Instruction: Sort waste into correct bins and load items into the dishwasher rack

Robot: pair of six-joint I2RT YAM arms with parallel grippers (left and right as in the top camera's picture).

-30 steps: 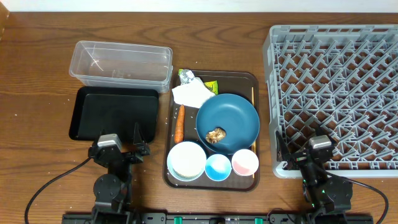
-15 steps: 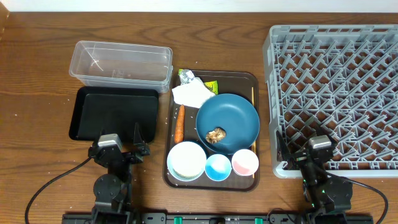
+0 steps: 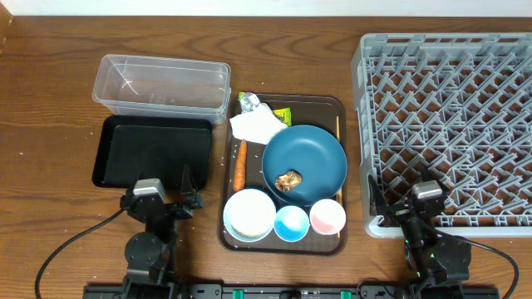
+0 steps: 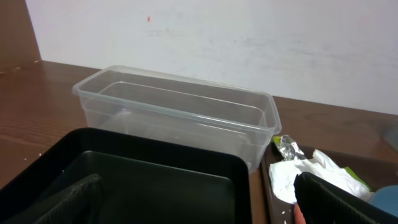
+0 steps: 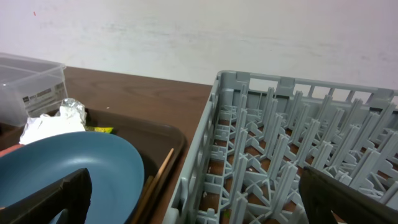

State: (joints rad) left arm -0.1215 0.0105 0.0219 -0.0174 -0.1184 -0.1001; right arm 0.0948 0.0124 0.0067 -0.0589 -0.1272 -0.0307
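- Both sets of jaws are spread wide and nothing is between them: the left gripper [image 3: 160, 193] hovers over the near edge of the black tray [image 3: 150, 149], and the right gripper [image 3: 405, 202] sits at the near left corner of the grey rack [image 3: 449, 116].
- Nearest the arms, on the front of the brown serving tray [image 3: 332, 104], three vessels stand in a row: the white bowl [image 3: 249, 213] on the left, the small blue cup [image 3: 292, 223] in the middle, and the pink cup [image 3: 327, 217] on the right.
- Just behind them is the large dark blue dish [image 3: 316, 154], with a brown food lump [image 3: 289, 180] resting in its near part.
- To the dish's left the orange carrot [image 3: 239, 164] lies lengthwise along the serving tray's left side.
- Along the right side, thin wooden chopsticks [image 3: 338, 137] run beside the dish.
- Further back, the crumpled white napkin [image 3: 256, 126] touches the dish's far rim, and the yellow-green wrapper [image 3: 283, 115] is just to its right.
- The silver foil ball [image 3: 249, 102] sits in the far left corner of the serving tray.
- Beyond the black tray, the clear tub [image 3: 162, 83] stands with nothing visible inside.
- On the right of the wooden table [image 3: 50, 124], the rack stretches from near to far edge, pegs upright, with no dishes loaded.
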